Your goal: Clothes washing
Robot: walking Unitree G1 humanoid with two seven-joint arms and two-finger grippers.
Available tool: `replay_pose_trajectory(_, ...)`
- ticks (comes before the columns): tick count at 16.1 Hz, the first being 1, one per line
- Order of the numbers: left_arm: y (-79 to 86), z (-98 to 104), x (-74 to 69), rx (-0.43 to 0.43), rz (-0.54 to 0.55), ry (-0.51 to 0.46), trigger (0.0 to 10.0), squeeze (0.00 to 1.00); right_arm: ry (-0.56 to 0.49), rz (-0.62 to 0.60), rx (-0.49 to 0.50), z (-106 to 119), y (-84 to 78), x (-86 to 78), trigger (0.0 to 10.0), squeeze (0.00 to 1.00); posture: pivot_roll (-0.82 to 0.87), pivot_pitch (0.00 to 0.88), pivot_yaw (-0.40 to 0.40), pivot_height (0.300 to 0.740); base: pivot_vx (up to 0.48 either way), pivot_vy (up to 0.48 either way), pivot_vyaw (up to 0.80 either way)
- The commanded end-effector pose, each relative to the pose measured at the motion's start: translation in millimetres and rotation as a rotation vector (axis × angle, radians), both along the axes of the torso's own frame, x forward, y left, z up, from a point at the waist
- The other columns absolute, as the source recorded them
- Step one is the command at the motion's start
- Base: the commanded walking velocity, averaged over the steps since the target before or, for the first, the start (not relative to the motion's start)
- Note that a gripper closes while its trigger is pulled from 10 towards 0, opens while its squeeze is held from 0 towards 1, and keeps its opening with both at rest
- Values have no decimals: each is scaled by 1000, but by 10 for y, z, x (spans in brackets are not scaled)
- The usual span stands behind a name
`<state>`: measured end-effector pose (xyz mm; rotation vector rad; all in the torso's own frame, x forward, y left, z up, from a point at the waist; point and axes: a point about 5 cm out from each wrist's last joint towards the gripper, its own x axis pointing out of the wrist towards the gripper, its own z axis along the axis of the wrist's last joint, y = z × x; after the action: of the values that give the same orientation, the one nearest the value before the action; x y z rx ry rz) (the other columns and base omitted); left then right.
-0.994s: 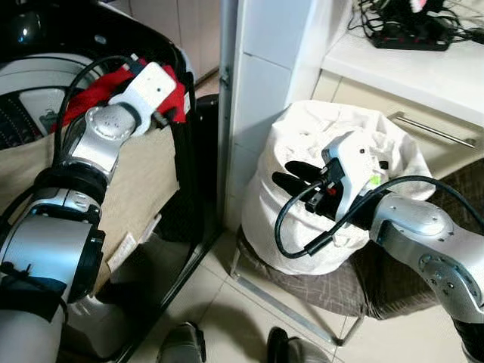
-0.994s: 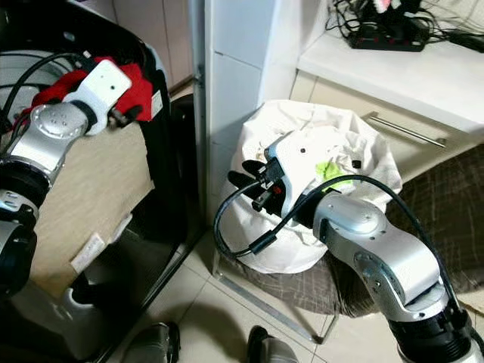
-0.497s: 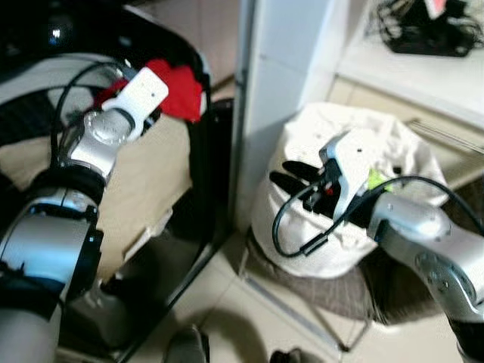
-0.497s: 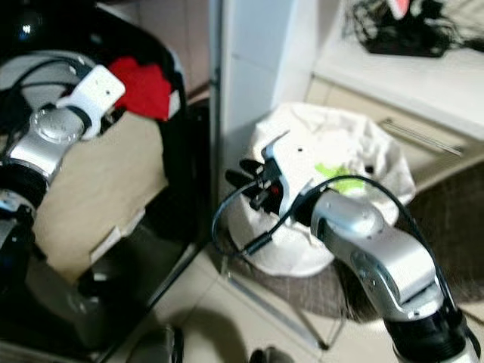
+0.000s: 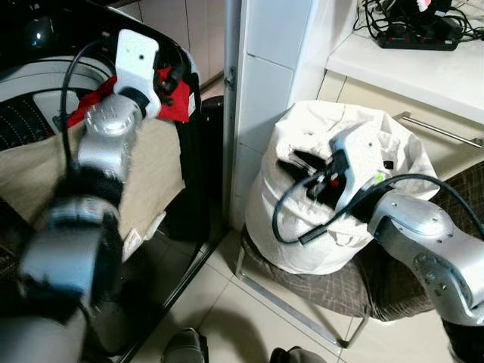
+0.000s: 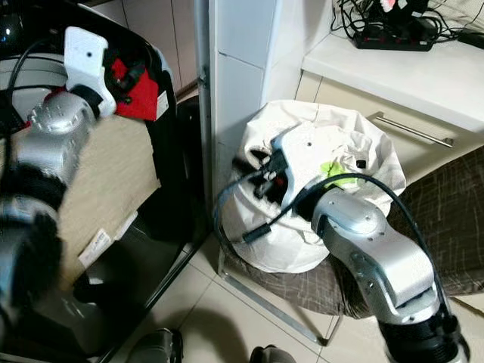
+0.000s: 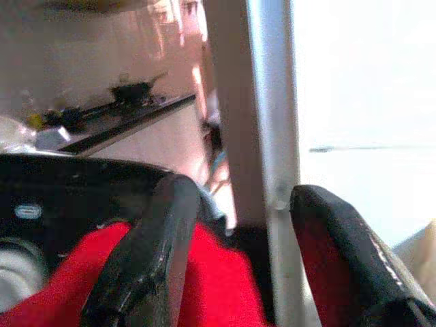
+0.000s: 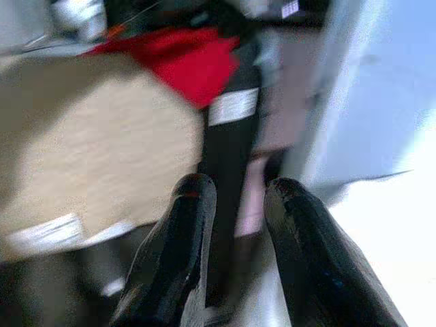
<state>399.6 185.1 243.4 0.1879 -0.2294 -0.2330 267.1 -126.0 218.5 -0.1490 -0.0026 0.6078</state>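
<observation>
A red garment (image 5: 175,100) lies over the rim of the black washing machine (image 5: 34,34), on top of a beige cloth (image 5: 155,178) that hangs down its front. My left gripper (image 5: 172,74) stands just above the red garment, its fingers (image 7: 146,252) spread open with red cloth (image 7: 218,289) showing between and behind them. A full white laundry bag (image 5: 299,234) sits on a low seat to the right. My right gripper (image 5: 301,162) hovers above the bag's front, its fingers (image 8: 178,245) slightly apart with nothing between them.
A white cabinet post (image 5: 265,83) stands between the machine and the bag. The bag rests on a brown cushioned seat (image 5: 344,291) with a metal frame. A counter (image 5: 423,64) with a power strip and cables lies behind. My feet (image 5: 185,349) stand on the tiled floor.
The left wrist has swung upright over the red garment. The right gripper has barely moved. The camera shook in between.
</observation>
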Motion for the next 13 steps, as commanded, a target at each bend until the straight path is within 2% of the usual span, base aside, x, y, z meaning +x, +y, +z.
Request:
replay_pose_trajectory(1,-83,-53,-127,-33,-19,-56,10000,0,-74,-136,-23,20,-56,5,10000,0,-94,73,4,740,0,0,0)
replay_pose_trajectory(2,-173,-122,-278,-65,-27,-99,10000,0,-115,-217,-22,-18,-65,-7,10000,0,-93,69,4,740,0,0,0)
replay_pose_trajectory(3,-266,-207,-437,-119,-36,-88,10000,0,-160,-292,-25,-45,-87,-29,10000,0,-93,67,3,740,0,0,0)
replay_pose_trajectory(4,-321,-242,-528,-151,-41,-87,10000,0,-161,-322,-9,-59,-98,-38,10000,0,-94,67,2,740,0,0,0)
replay_pose_trajectory(5,-462,-331,-710,-184,-59,-25,10000,0,-141,-383,39,-98,-131,-48,10000,0,-95,61,2,740,0,0,0)
replay_pose_trajectory(6,-500,-336,-767,-170,-69,-21,10000,0,-133,-396,49,-117,-143,-51,10000,0,-95,60,-1,740,0,0,0)
replay_pose_trajectory(7,-566,-344,-884,-183,-93,-29,10000,0,-126,-413,61,-156,-162,-60,10000,0,-92,55,-5,740,0,0,0)
replay_pose_trajectory(8,-613,-395,-986,-146,-108,-44,10000,0,-121,-425,91,-177,-176,-72,10000,0,-90,51,-10,740,0,0,0)
replay_pose_trajectory(9,-631,-418,-1019,-130,-115,-39,10000,0,-124,-431,99,-181,-180,-75,10000,0,-88,50,-11,740,0,0,0)
replay_pose_trajectory(10,-630,-463,-1060,-63,-105,-8,10000,0,-120,-428,107,-204,-175,-88,10000,0,-88,46,-12,740,292,0,0)
replay_pose_trajectory(13,-609,-375,-1043,-33,-59,-7,10000,0,-83,-411,149,-252,-156,-91,10000,0,-87,39,-14,740,385,0,0)
